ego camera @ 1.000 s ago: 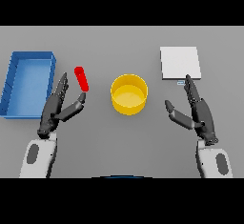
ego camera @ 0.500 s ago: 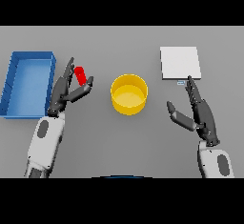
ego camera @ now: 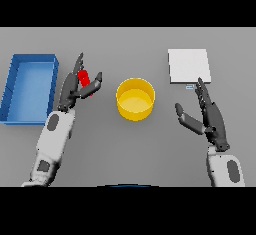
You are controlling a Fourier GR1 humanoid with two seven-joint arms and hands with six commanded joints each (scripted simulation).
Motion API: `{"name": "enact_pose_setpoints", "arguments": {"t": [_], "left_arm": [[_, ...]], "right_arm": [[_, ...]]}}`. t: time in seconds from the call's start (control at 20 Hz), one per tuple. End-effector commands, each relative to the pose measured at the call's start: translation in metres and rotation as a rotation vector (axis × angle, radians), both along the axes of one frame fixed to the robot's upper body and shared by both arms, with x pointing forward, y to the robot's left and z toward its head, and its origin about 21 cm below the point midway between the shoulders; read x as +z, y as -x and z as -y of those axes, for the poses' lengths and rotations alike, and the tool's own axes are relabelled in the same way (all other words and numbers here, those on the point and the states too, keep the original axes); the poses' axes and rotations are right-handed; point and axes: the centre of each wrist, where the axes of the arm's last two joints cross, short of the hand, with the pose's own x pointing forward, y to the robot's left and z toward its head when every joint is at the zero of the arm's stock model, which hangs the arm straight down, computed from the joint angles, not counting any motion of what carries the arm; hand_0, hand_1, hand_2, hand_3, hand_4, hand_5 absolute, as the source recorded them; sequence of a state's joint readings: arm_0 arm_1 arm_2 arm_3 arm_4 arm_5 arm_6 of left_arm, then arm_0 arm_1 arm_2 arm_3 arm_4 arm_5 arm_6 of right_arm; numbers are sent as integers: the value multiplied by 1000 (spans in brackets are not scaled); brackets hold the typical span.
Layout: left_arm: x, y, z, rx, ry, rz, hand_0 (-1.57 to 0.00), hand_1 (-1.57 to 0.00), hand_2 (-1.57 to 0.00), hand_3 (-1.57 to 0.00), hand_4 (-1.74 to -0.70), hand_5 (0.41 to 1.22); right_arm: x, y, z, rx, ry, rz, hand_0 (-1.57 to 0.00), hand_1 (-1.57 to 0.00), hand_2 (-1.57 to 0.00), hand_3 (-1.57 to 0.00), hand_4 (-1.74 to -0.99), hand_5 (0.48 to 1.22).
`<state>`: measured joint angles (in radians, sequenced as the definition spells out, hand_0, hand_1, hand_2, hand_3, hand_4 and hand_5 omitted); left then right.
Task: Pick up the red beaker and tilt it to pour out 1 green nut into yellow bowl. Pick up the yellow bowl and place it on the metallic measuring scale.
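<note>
Meanwhile, the left hand [ego camera: 75,90] had advanced from half a second earlier to reach the red beaker [ego camera: 85,79], between the blue tray [ego camera: 15,86] and the yellow bowl [ego camera: 135,98], fingers and thumb flanking it without visibly clamping; the right hand [ego camera: 207,116] stayed open, hovering below the metallic measuring scale [ego camera: 188,66]
</note>
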<state>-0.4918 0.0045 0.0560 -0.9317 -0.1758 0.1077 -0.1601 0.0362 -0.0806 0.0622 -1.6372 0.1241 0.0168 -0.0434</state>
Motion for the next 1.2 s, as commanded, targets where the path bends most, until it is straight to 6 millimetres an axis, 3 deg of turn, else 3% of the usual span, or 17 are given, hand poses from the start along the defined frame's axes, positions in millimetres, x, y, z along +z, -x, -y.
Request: {"name": "enact_pose_setpoints", "arguments": {"t": [0.0,0.1,0.15,0.25,0.35,0.4,0.5,0.75,0.95,1.15], "left_arm": [[-3,0,4,4,9,3,1,-6,-50,-30,-1347,726],[-3,-3,3,22,35,16,-338,-306,-322,-239,-1385,765],[-6,-3,5,30,61,19,-585,-556,-551,-416,-1416,786],[-6,-8,12,44,88,14,-940,-921,-918,-832,-1425,943],[-7,-11,12,62,77,16,-1167,-1155,-1153,-1081,-1529,1043],[-6,-12,12,61,67,29,-1248,-1238,-1237,-1126,-1566,1079],[-4,-11,12,40,66,45,-1364,-1358,-1357,-1176,-1621,1130],[-1,-9,20,6,23,66,-1503,-1501,-1501,-1442,-1519,1191],[17,-12,20,3,30,109,-1543,-1542,-1542,-1518,-1502,1209],[48,-15,22,-33,-59,168,-1560,-1559,-1559,-1549,-1496,1216]], "right_arm": [[2,-1,0,2,1,7,1,1,1,1,-1301,647],[1,-1,4,-8,3,-5,1,1,1,1,-1294,645],[1,3,4,-6,-1,7,1,1,1,1,-1292,645],[3,1,5,-8,4,5,1,1,1,1,-1290,646],[2,-2,4,-5,5,0,1,1,1,1,-1291,649],[2,0,5,-8,11,2,1,1,1,1,-1292,651],[3,1,3,-5,0,3,1,1,1,1,-1290,649],[3,2,1,5,10,12,1,1,1,1,-1289,650],[2,2,0,-4,4,15,1,1,1,1,-1294,659],[0,5,3,5,17,25,1,1,1,1,-1289,664]]}}
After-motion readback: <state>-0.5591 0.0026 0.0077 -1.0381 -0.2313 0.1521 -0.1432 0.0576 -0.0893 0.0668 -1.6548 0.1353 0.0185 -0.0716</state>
